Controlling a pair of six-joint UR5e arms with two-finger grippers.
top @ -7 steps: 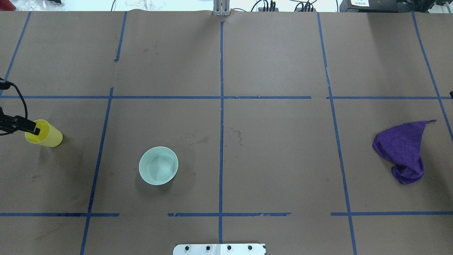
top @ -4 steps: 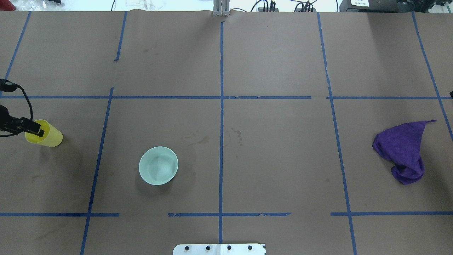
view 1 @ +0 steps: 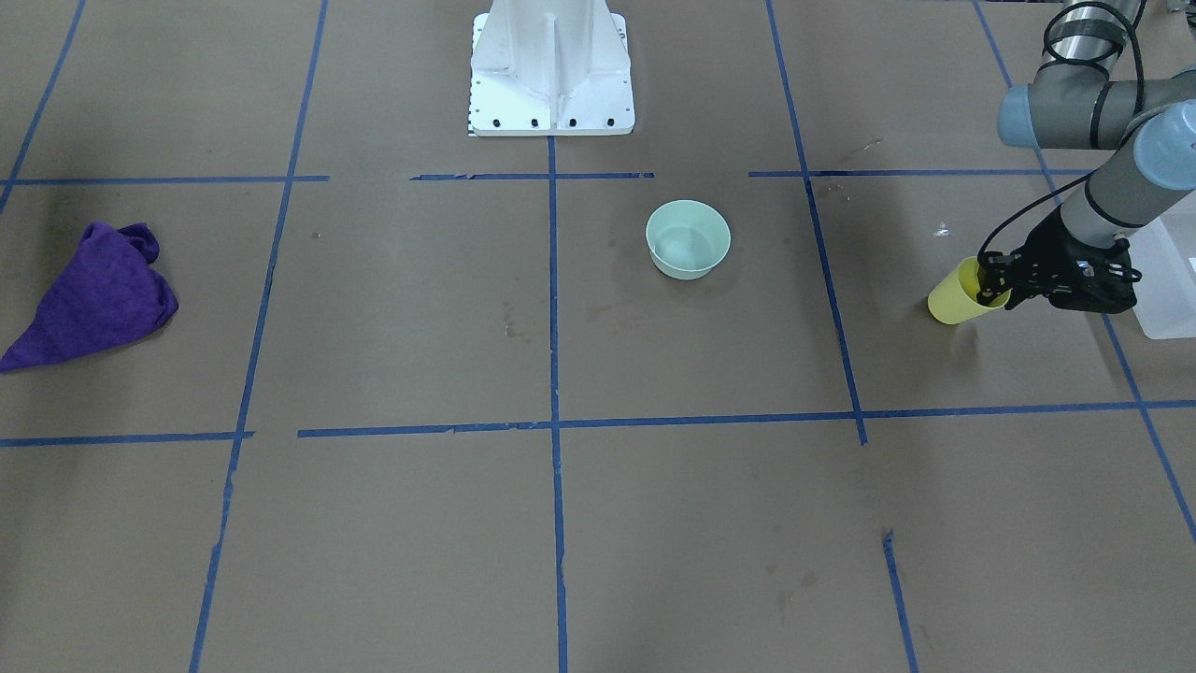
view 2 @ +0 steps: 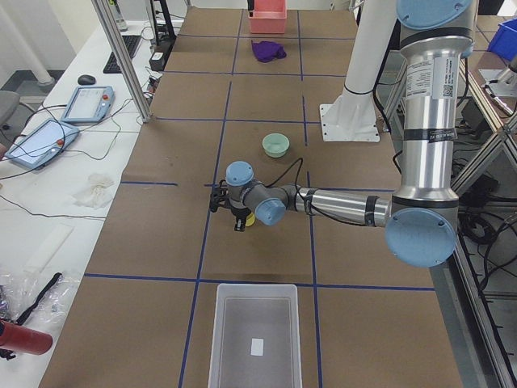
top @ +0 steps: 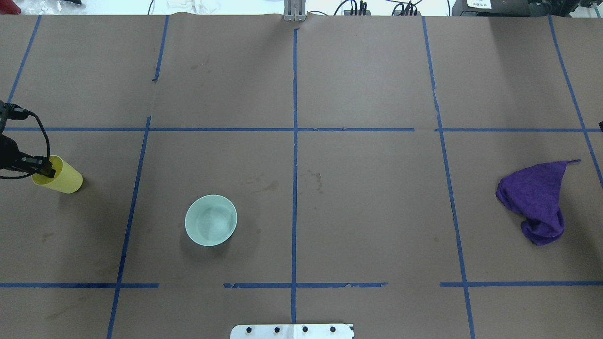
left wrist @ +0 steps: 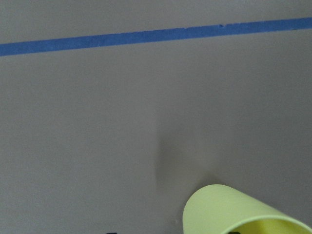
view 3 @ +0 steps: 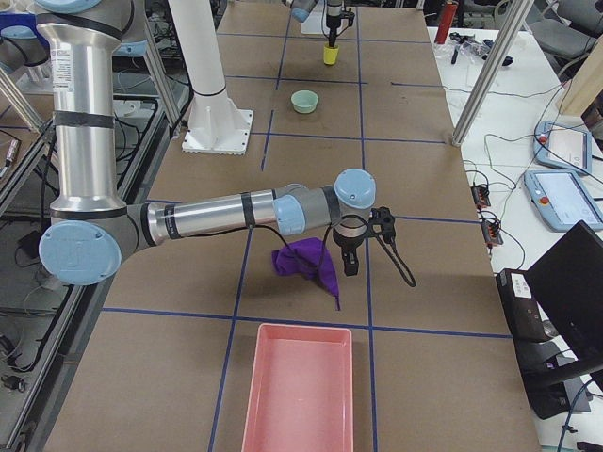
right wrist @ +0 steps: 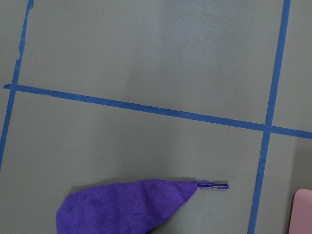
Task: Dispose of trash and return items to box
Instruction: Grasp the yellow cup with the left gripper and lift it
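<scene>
The yellow cup (top: 63, 178) stands by my left gripper (top: 47, 170) at the table's far left. The gripper is closing on its rim, with one finger inside the mouth. The front view shows the same gripper at the cup (view 1: 955, 297), and the cup's rim shows in the left wrist view (left wrist: 229, 210). The mint-green bowl (top: 210, 220) stands upright and empty on the table, well right of the cup. The frosted white box (view 2: 253, 339) lies beyond the cup at the left end and is empty. My right gripper (view 3: 350, 250) hovers by a purple cloth; I cannot tell whether it is open or shut.
A crumpled purple cloth (top: 537, 200) lies at the right side of the table. A pink tray (view 3: 297, 395) lies at the right end. The robot's white base (view 1: 551, 65) stands at the table's near middle edge. Blue tape lines grid the brown paper.
My left gripper has come down a little at the yellow cup. The cup has barely moved. The bowl and the cloth have not moved.
</scene>
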